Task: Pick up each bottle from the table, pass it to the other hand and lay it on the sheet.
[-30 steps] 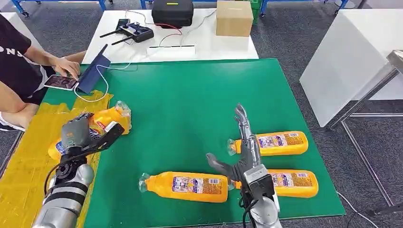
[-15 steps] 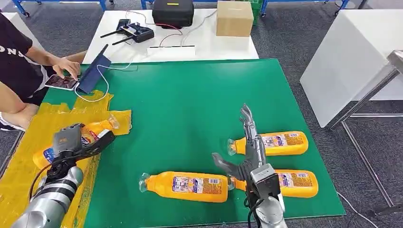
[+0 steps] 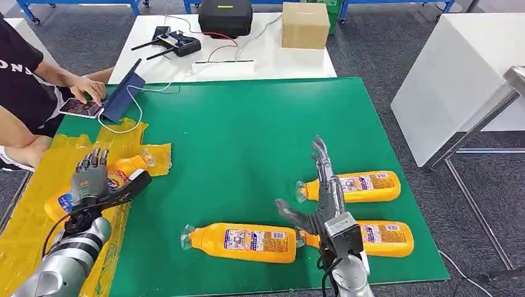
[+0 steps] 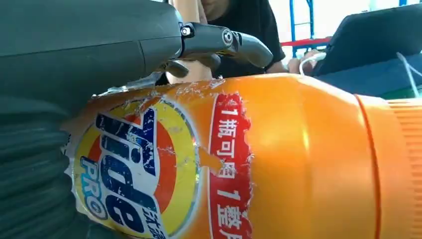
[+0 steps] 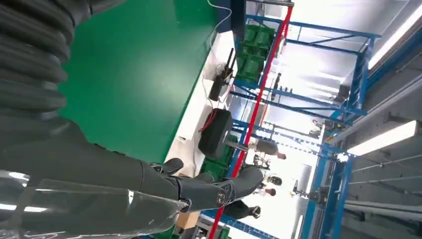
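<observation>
Even, bright overhead light is filling the head view, leaving only faint, soft shadows under the bottles on the green mat [image 3: 247, 136]. In the right wrist view, ceiling lamps [image 5: 383, 137] are glaring and washing the far background to white. In the left wrist view, the orange bottle [image 4: 278, 159] is sitting very close and looking slightly soft, with bright sheen along its side.

The left hand [image 3: 91, 179] sits at the lower left of the head view, fingers extended upward and apart, thumb stretched sideways. The right hand [image 3: 322, 192] is at lower centre, fingers straight and spread, thumb out, holding nothing.
</observation>
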Tool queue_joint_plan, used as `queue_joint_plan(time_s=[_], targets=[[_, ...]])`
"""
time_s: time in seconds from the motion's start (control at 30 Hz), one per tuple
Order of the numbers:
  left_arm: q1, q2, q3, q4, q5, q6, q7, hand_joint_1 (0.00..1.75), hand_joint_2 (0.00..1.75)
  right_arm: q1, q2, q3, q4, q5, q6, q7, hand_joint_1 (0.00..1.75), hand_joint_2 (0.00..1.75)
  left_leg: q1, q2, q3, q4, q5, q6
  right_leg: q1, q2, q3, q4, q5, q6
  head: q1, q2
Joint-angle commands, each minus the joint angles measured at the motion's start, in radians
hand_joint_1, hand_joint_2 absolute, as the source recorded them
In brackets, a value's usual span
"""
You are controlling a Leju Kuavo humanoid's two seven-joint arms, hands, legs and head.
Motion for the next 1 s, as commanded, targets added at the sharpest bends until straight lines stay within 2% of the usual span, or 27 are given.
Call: queue_joint_plan(time_s=[0.03, 0.17, 0.3, 0.47, 0.53, 0.6, 0.77, 1.0], targets=[[-0.013, -0.036, 0.03, 0.092, 0.015, -0.016, -0.01, 0.0, 1.75, -0.039, -0.023, -0.02, 0.067, 0.005, -0.004, -0.001, 0.0, 1.75, 0.0, 0.0, 0.002, -0.001, 0.0, -0.001, 0.0, -0.001, 0.002, -0.001, 0.0, 0.0, 0.0, 0.0], [-0.013, -0.036, 0.03, 0.092, 0.015, -0.016, -0.01, 0.0, 1.75, -0.039, -0.023, -0.02, 0.067, 0.005, -0.004, -0.001, 0.0, 1.75, 0.001, 0.0, 0.002, -0.001, 0.0, -0.001, 0.001, 0.0, 0.003, -0.002, 0.0, -0.001, 0.0, 0.0], [-0.007, -0.053, 0.068, 0.076, 0.056, 0.022, -0.069, 0.0, 1.75, -0.041, -0.017, -0.024, 0.075, 0.005, -0.004, -0.001, 0.0, 1.75, 0.0, 0.0, 0.003, -0.001, 0.0, -0.001, 0.0, 0.0, 0.003, -0.002, 0.0, 0.0, 0.0, 0.0], [0.012, -0.085, 0.09, 0.004, 0.182, 0.018, -0.217, 0.0, 1.75, -0.041, -0.016, -0.03, 0.092, 0.005, -0.002, -0.001, 0.0, 1.75, 0.001, -0.001, 0.002, -0.001, 0.0, -0.001, 0.001, -0.002, 0.003, -0.002, 0.0, 0.0, 0.0, 0.0], [0.036, -0.11, 0.102, -0.067, 0.32, -0.042, -0.349, 0.0, 1.75, -0.04, -0.016, -0.037, 0.096, 0.006, -0.004, -0.003, 0.0, 1.75, 0.001, -0.001, 0.002, -0.001, 0.0, -0.001, 0.001, -0.002, 0.003, -0.002, 0.0, 0.0, 0.0, 0.0], [0.081, -0.13, 0.071, -0.166, 0.42, -0.115, -0.412, 0.0, 1.75, -0.033, -0.017, -0.048, 0.093, 0.008, -0.006, -0.004, 0.0, 1.75, 0.0, -0.002, 0.001, -0.001, 0.0, -0.001, 0.0, -0.002, 0.002, -0.001, 0.0, 0.0, 0.0, 0.0], [0.081, -0.13, 0.071, -0.166, 0.42, -0.115, -0.412, 0.0, 1.75, -0.033, -0.017, -0.048, 0.093, 0.008, -0.006, -0.004, 0.0, 1.75, 0.0, -0.001, 0.002, -0.001, 0.0, -0.001, 0.0, -0.001, 0.003, -0.002, 0.0, 0.0, 0.0, 0.0], [0.195, -0.165, -0.011, -0.456, 0.644, -0.161, -0.511, 0.0, 1.75, -0.027, -0.016, -0.056, 0.098, 0.018, -0.005, -0.008, 0.0, 1.75, 0.0, -0.001, 0.001, 0.0, -0.001, -0.001, 0.0, -0.001, 0.002, -0.001, 0.0, -0.001, 0.0, 0.0]])
